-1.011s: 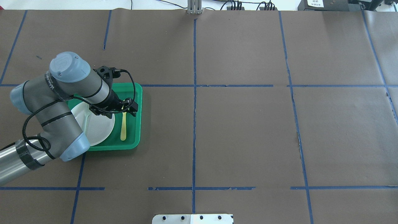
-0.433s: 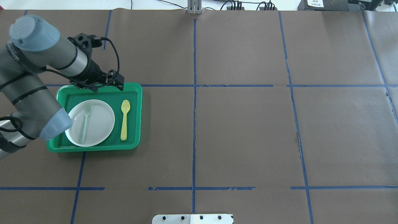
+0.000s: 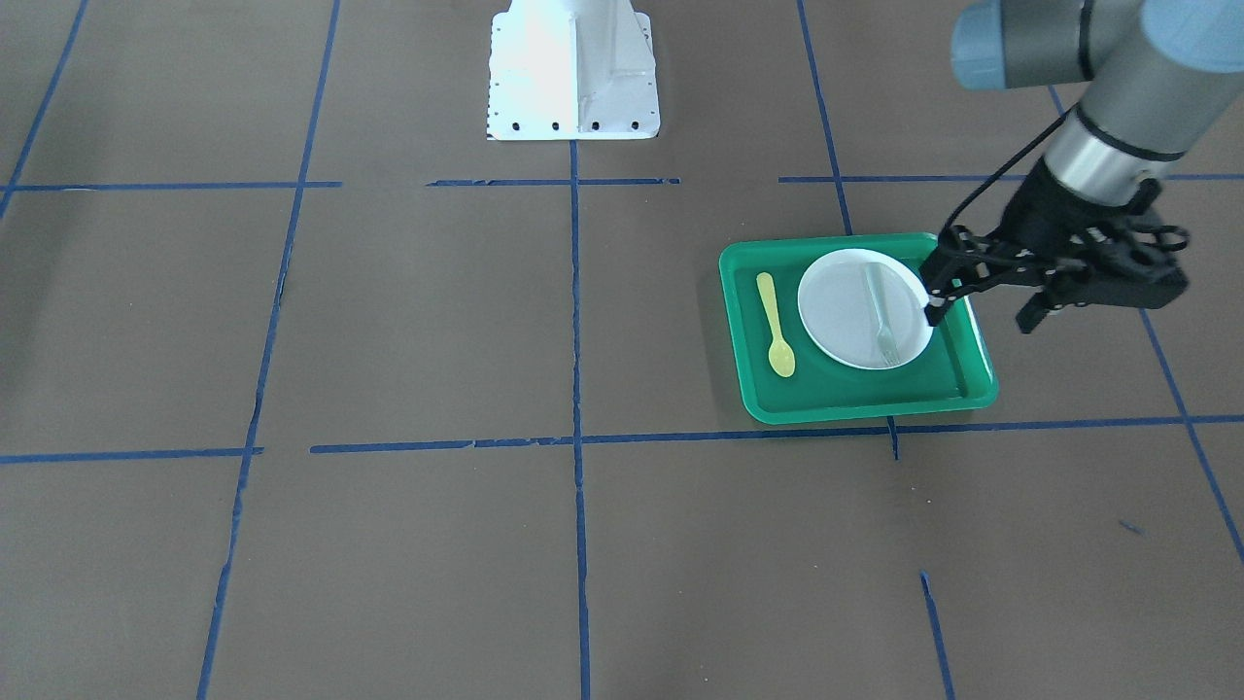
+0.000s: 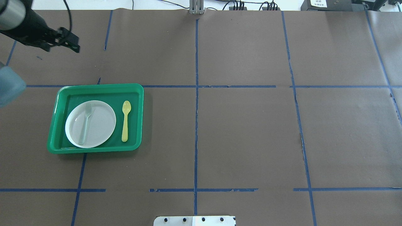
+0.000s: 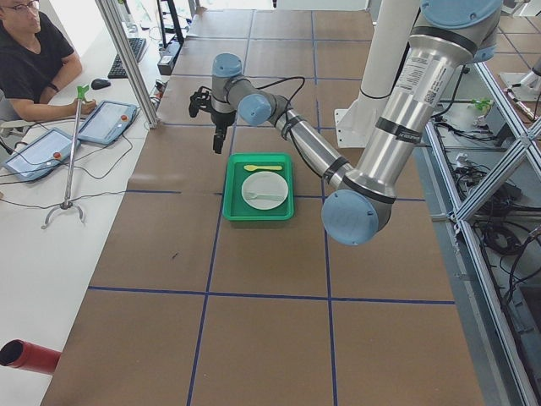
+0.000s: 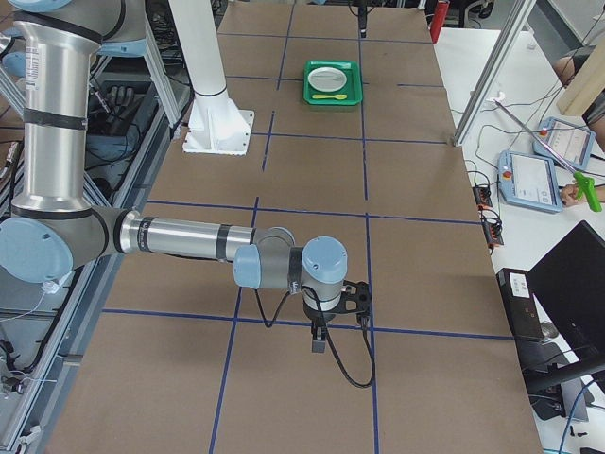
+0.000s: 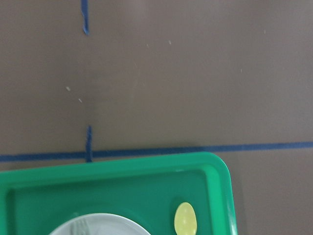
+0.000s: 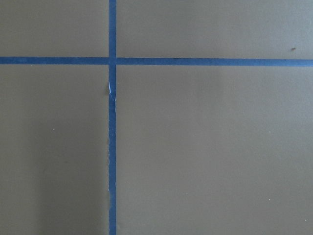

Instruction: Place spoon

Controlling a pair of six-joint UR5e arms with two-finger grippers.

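Since pale-yellow spoon (image 4: 126, 121) lies flat in green tray (image 4: 100, 85), just beside white plate (image 4: 102, 124) bearing fork (image 4: 85, 124), placing looks done; nothing left. Left gripper (image 3: 980, 313) hangs clear of tray, jaws apparently spread, empty. Right gripper (image 6: 319, 340) well apart; jaw state cannot tell.

Robotics laboratory, test cell: a brown-papered table (image 4: 245, 131) is carrying a blue tape grid (image 4: 196, 94) and a white robot pedestal (image 3: 573, 68). Aluminium frame posts (image 5: 128, 59) are standing along the table's edge. Beyond that edge an operator (image 5: 30, 55) is sitting at a white bench (image 5: 34, 220), where teach pendants (image 5: 106, 123) are lying beside the table.
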